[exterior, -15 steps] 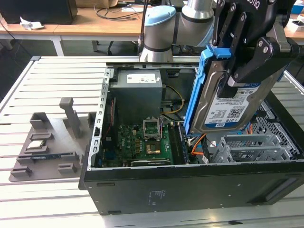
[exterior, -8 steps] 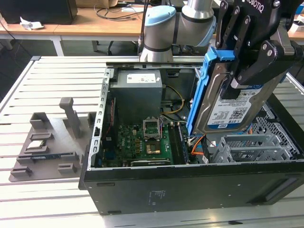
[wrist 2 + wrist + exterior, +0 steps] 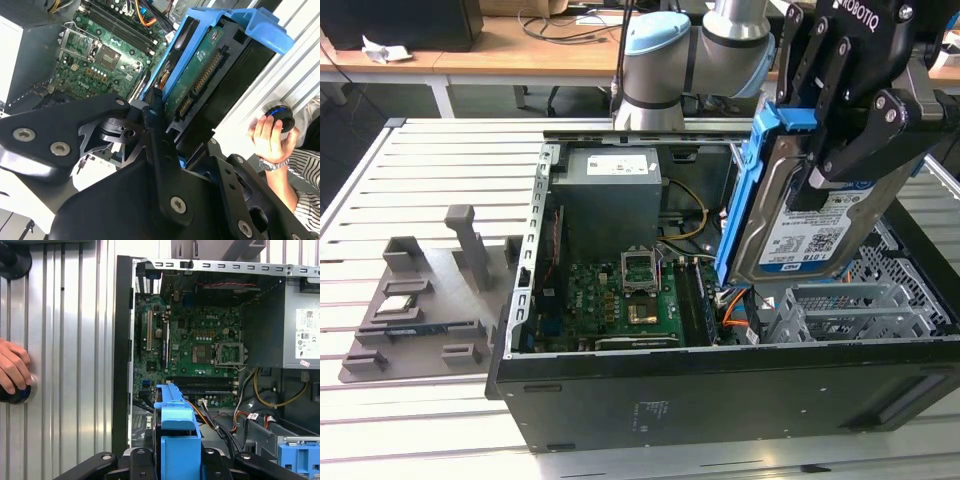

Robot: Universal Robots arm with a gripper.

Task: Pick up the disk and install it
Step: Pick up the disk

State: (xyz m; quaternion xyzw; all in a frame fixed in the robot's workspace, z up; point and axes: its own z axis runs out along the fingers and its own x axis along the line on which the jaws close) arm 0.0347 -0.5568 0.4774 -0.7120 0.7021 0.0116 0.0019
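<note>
Item: the disk [image 3: 802,238], in its blue caddy, clamped between the jaws and held on edge, clear of the counter. Below the jaws: open computer case [image 3: 720,395], with metal drive cage [image 3: 865,300] near beneath. Step, as we judge it: pickup done, install not yet. Seating, we judge, calls for the caddy squared to the cage.

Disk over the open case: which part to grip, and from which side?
Its two flat faces near the upper end, from above, as the gripper clamps the disk now. It hangs upright, so the blue caddy rails and lower end are left free.
</note>
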